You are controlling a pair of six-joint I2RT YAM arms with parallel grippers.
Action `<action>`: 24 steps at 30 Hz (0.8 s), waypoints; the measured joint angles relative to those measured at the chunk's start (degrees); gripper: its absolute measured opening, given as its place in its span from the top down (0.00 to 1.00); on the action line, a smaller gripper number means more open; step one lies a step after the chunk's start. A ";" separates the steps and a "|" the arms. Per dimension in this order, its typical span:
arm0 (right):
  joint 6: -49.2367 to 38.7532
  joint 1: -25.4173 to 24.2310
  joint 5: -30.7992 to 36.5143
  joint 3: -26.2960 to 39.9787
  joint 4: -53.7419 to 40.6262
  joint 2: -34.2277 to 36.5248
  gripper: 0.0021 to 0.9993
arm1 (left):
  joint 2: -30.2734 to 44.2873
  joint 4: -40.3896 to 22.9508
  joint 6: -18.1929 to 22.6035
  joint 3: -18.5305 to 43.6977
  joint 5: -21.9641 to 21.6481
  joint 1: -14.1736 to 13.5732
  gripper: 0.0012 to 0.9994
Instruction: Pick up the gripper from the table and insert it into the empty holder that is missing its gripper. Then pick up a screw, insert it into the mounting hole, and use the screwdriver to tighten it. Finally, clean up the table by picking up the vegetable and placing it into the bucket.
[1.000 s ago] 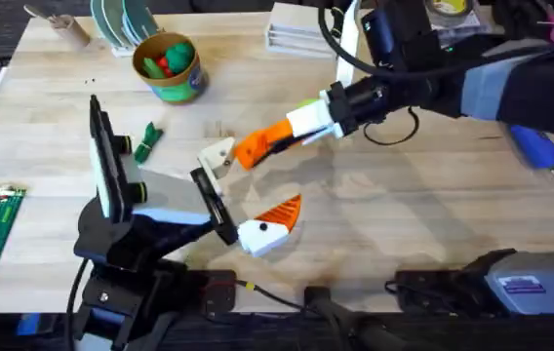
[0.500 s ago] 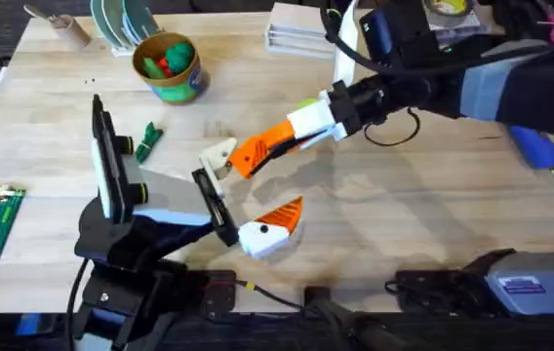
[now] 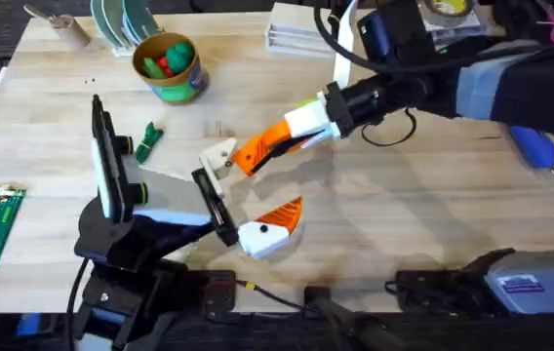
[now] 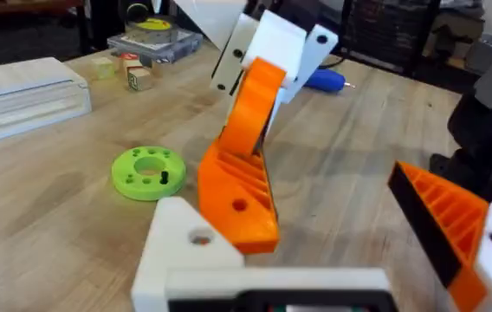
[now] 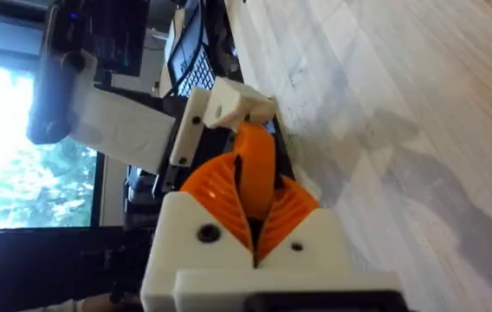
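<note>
Two arms | right fingers (image 3: 257,149) pinch gripper (image 3: 243,156) beside holder (image 3: 217,154) | left fingers (image 3: 257,210) spread

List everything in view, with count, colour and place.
gripper: one, orange, beside the holder
holder: one, cream-white, left arm's bare finger
vegetable: one, dark green, table's left half
bucket: one, yellow rim, far left, toys inside
screwdriver: one, blue, right edge
disc: one, lime-green, mid-table
table: one, light wood
left gripper: open, near centre
right gripper: shut on the gripper
</note>
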 joint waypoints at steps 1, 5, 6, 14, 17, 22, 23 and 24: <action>0.21 0.00 0.12 0.00 0.00 0.00 0.99 | 0.01 0.00 0.00 0.00 -0.02 0.00 0.01; 1.32 0.00 0.26 0.00 0.74 0.00 0.99 | 0.01 0.00 0.00 0.00 -0.18 0.00 0.01; 1.56 0.00 0.23 0.00 1.32 0.00 0.99 | 0.00 0.00 0.00 0.00 -0.25 0.00 0.01; 4.89 0.00 -0.17 0.00 4.62 0.01 0.99 | -0.01 0.07 0.00 0.00 -1.05 0.02 0.01; 6.44 0.00 -0.12 0.00 5.97 0.00 0.99 | 0.01 0.09 0.02 0.00 -1.32 0.02 0.01; 9.63 0.00 0.76 0.00 6.72 0.02 0.99 | 0.01 0.11 0.02 0.00 -1.53 0.02 0.01; 10.37 0.02 0.91 0.00 7.09 0.11 0.99 | 0.01 0.11 0.02 0.00 -1.60 0.02 0.01; 11.13 0.02 0.94 0.00 7.64 0.33 0.99 | 0.01 0.11 0.02 0.00 -1.73 0.02 0.01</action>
